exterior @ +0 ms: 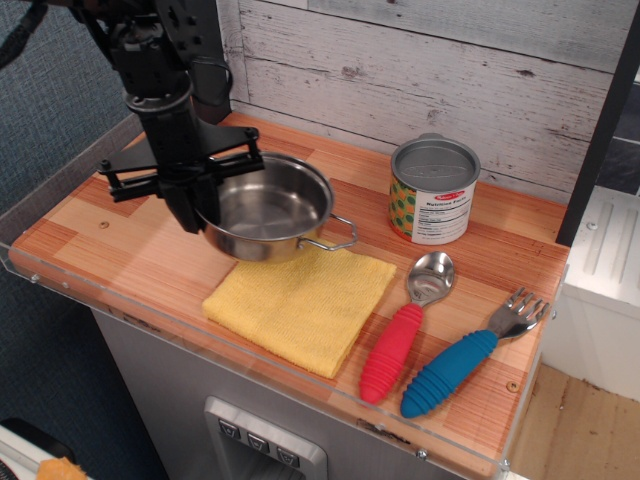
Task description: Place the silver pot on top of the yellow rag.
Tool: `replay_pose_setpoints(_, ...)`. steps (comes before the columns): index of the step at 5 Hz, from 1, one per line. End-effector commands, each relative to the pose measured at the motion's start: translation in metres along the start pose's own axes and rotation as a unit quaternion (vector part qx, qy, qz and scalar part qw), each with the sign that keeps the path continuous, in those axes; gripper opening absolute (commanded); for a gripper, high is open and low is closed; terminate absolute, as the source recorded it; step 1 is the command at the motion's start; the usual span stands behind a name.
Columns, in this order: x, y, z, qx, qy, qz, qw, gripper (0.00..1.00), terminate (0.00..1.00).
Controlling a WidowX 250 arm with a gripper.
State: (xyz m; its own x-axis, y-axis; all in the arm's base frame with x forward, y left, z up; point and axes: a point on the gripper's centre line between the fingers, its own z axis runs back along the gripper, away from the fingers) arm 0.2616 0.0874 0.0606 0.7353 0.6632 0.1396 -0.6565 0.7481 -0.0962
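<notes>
The black gripper was clamped on the shiny round steel pot's rim, above the folded yellow terry rag; the tin can's label was probably too small to read.

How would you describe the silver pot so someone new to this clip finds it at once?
Start at the wooden counter and look to its left half, where the black arm's pincer grips a rim. That is the silver pot, overlapping the back corner of the yellow rag. Unlike the labelled can, it is shallow, open, shiny, with wire loop handles.
</notes>
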Motion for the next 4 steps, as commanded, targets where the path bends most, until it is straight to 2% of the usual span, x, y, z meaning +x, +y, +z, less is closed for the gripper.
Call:
replay_pose_setpoints(1, -0.006, -0.008, 0.008, -0.011, -0.019, -0.017, 0.9996, 0.0, 0.0)
replay_pose_setpoints(4, -0.021, -0.017, -0.006, 0.017, -0.02, -0.031, 0.9992, 0.0, 0.0)
